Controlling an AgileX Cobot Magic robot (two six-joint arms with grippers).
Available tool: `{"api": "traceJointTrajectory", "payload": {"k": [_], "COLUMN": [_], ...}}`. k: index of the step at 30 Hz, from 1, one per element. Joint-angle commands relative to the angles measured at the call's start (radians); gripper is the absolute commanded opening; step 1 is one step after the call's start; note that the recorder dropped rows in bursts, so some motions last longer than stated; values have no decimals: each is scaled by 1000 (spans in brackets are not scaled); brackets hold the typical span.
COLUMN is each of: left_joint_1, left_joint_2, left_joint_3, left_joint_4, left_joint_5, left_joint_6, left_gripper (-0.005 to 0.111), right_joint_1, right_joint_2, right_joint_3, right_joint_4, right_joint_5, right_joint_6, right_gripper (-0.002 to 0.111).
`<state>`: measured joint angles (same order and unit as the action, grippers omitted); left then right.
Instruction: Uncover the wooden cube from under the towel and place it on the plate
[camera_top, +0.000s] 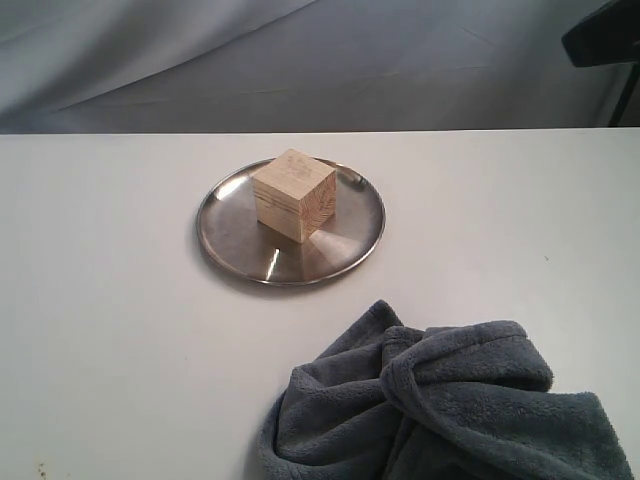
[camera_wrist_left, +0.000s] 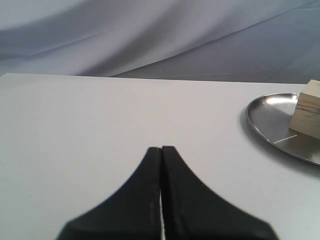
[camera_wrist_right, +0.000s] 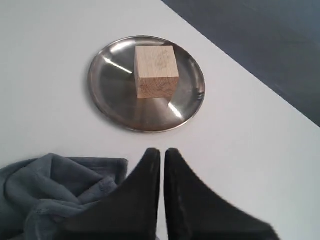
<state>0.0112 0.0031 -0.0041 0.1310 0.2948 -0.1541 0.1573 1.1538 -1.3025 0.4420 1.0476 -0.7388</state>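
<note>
The wooden cube (camera_top: 294, 195) stands on the steel plate (camera_top: 240, 250) at the middle of the white table, uncovered. The blue-grey towel (camera_top: 450, 410) lies bunched at the front right, apart from the plate. Only the right gripper shows in the exterior view. In the left wrist view the left gripper (camera_wrist_left: 161, 149) is shut and empty over bare table, with the plate (camera_wrist_left: 272, 120) and cube (camera_wrist_left: 307, 110) off to one side. In the right wrist view the right gripper (camera_wrist_right: 162, 151) is shut and empty, short of the plate (camera_wrist_right: 110, 100) and cube (camera_wrist_right: 156, 70), with the towel (camera_wrist_right: 55, 190) beside it.
A grey cloth backdrop (camera_top: 300, 60) hangs behind the table's far edge (camera_top: 320, 132). The right gripper shows at the upper right corner. Bare white tabletop (camera_top: 100, 300) spreads left of the plate.
</note>
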Motion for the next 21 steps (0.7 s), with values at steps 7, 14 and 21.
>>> {"api": "traceJointTrajectory", "payload": {"k": [7,14,21], "left_joint_1": [-4,-4,-4], "left_joint_2": [-3,-3,-3], "left_joint_3": [4,4,4], "left_joint_4": [-1,-1,-1], "left_joint_5": [-7,-7,-7], "left_joint_6": [0,0,0], "left_gripper": [0,0,0], "right_joint_1": [-8,-8,-8], "right_joint_2": [-502,-963,-1116], "right_joint_3": [392,772,793], "right_joint_4": [43,43,19], "right_joint_5": [-278,-444,-430], "right_joint_6": [181,195,195], "right_gripper": [0,0,0]}}
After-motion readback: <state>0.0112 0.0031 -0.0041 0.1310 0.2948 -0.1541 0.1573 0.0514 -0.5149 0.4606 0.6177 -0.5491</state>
